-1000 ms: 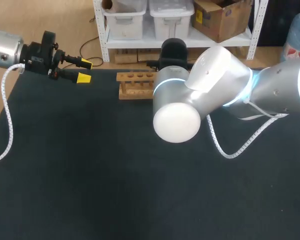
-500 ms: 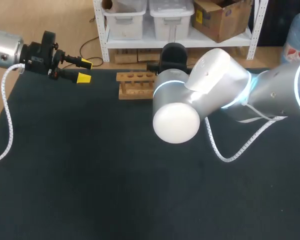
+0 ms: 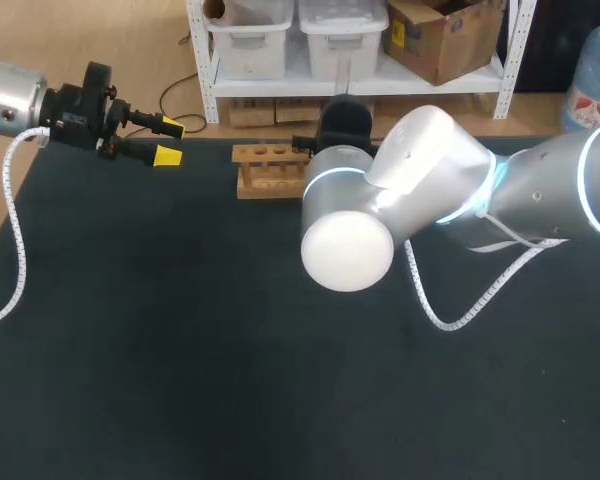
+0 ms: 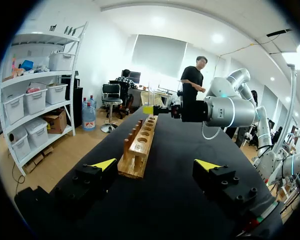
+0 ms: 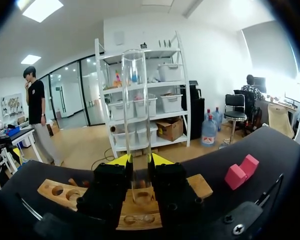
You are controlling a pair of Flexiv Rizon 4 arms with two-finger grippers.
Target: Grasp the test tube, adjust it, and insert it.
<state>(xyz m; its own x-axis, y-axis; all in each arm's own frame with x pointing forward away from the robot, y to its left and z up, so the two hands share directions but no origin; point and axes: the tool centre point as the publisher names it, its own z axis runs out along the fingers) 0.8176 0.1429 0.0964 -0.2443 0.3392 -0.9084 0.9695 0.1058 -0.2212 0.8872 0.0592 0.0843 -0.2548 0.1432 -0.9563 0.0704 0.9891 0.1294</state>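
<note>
- The right gripper (image 5: 138, 167) is clamped on the tube (image 5: 136, 105), its fingers pressing it from two sides near the lower end. The tube stands upright with most of its length above the grip, and its foot is just over the end of the rack (image 5: 202, 186).
- Held so low, the tall tube could tilt or slide in the grip if its foot catches a hole's rim. A slanted descent would likely jam or chip it.
- I cannot tell whether the foot is centred on a hole. If it is off-centre it would land on wood and could shove or tip the rack, which looks light, across the table (image 3: 180, 350).
- The left gripper (image 4: 156, 164) has its fingers wide apart and holds nothing. It hangs beyond the rack's other end and apart from it, so nothing steadies the rack against a push.
- The tube is clear and smooth-walled, a slim cylinder with an open rim, and probably slippery.
- The grippers' fingers are black and blocky, ending in yellow wedge tips.
- The rack is pale bare wood, long and narrow, with one row of round holes in the top board.
- The table is dark, matte and flat.
</note>
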